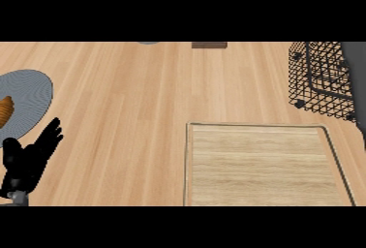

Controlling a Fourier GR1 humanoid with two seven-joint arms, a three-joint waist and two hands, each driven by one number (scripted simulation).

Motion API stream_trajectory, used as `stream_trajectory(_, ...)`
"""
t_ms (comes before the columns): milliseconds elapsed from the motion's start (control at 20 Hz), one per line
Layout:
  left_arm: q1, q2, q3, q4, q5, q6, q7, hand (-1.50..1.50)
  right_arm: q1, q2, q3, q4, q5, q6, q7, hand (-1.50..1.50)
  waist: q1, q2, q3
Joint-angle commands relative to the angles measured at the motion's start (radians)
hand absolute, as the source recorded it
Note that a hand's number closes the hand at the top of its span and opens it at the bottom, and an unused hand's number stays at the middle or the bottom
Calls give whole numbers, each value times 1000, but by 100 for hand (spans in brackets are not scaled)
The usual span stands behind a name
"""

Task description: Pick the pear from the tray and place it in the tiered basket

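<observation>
The wooden tray (265, 140) with a thin metal rim lies on the counter at the lower right; nothing lies on the part of it that shows. The black wire tiered basket (322, 80) stands at the right edge, further back. No pear shows anywhere in the head view. My left hand (25, 162) rests at the lower left edge, fingers straight and pointing up, holding nothing. My right hand does not show.
A grey round plate (28, 97) sits at the left edge with a brown croissant-like item (6, 110) on it, just above my left hand. A dark brown block (209, 45) and a grey disc (148, 42) peek in at the counter's far edge.
</observation>
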Motion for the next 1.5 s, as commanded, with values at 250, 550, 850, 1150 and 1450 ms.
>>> stream_trajectory(250, -11, -12, -3, -20, 1, -3, 18, 0, -28, -234, 198, 235, 296, 40, -110, 150, 15, 10, -2)
stream_trajectory(550, -7, -3, 2, -10, -8, -20, 8, 0, -106, -281, 259, 377, 380, 51, -218, 150, 19, 8, -1)
stream_trajectory(850, 29, -31, -11, -71, -18, -1, 30, 0, -201, -311, 278, 478, 430, 78, -265, 150, 21, 4, -1)
stream_trajectory(1150, -73, 1, 30, 43, -1, -49, 17, 0, -225, -353, 267, 580, 442, 95, -341, 150, 19, 12, -1)
stream_trajectory(1450, -66, -12, 25, 23, -17, -24, 25, 0, -248, -352, 234, 707, 419, 345, -173, -150, 24, 16, -1)
